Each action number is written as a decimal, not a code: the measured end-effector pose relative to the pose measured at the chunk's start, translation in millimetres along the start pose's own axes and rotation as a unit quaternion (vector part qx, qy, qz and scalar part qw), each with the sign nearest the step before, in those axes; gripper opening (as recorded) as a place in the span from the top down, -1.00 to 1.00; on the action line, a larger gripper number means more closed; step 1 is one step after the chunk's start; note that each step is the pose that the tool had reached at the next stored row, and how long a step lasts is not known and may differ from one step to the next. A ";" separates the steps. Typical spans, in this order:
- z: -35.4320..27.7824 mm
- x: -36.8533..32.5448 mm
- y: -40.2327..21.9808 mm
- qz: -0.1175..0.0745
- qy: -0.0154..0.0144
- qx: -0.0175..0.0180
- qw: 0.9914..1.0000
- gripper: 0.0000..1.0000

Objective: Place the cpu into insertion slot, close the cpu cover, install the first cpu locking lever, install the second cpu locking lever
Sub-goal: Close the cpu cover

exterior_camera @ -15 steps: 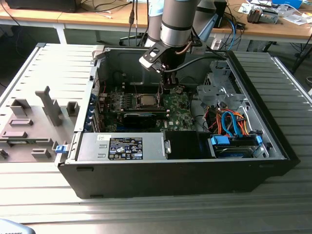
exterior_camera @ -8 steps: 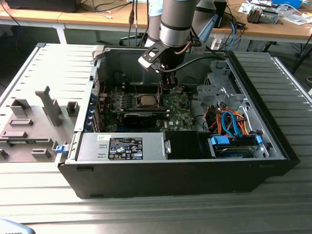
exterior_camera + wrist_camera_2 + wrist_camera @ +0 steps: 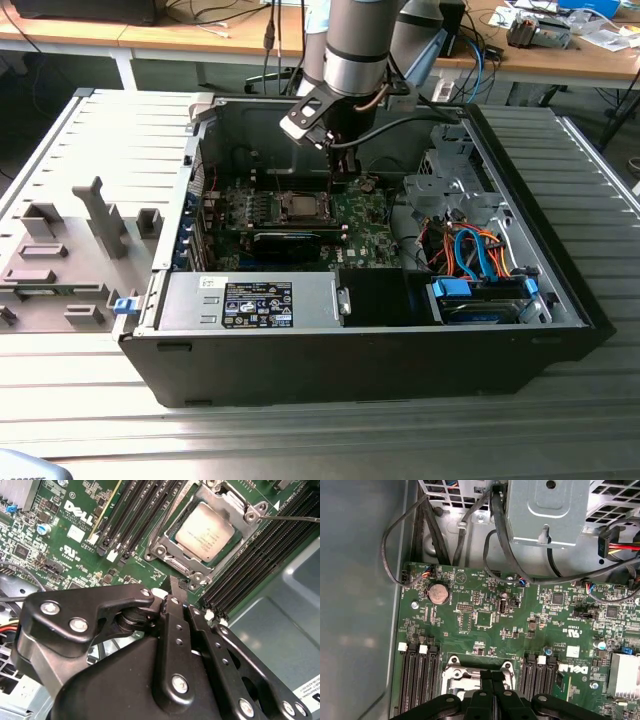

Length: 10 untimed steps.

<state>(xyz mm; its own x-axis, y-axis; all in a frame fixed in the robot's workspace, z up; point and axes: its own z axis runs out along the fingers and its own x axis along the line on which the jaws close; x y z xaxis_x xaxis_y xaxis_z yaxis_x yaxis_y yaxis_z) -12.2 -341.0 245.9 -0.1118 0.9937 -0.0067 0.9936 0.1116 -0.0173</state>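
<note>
Cpu (image 3: 205,532) sits in the insertion slot (image 3: 176,565) between black memory slots (image 3: 140,510), closed empty tool (image 3: 175,587) just beside.

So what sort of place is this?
Probably a robotics lab or workshop: an open computer case sits on a ribbed metal table, a robot arm reaches into it, and cluttered wooden desks stand behind.
</note>
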 end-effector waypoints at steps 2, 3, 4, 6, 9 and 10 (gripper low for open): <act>0.0 0.2 -1.3 0.000 0.000 0.000 1.000 0.79; 0.0 0.2 -1.7 0.000 0.000 0.000 1.000 0.79; 0.0 0.3 -2.2 0.000 0.000 0.000 1.000 0.79; 0.1 0.4 -3.4 0.000 0.000 0.000 1.000 0.79; 0.2 0.6 -5.6 0.000 0.000 0.000 1.000 0.79; 0.3 0.7 -6.1 0.000 0.000 0.000 1.000 0.79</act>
<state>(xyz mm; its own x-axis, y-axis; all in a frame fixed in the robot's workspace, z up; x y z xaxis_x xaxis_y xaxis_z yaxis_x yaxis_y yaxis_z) -18.4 -341.0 245.7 -0.1117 0.9937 -0.0067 0.9936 0.1116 -0.0173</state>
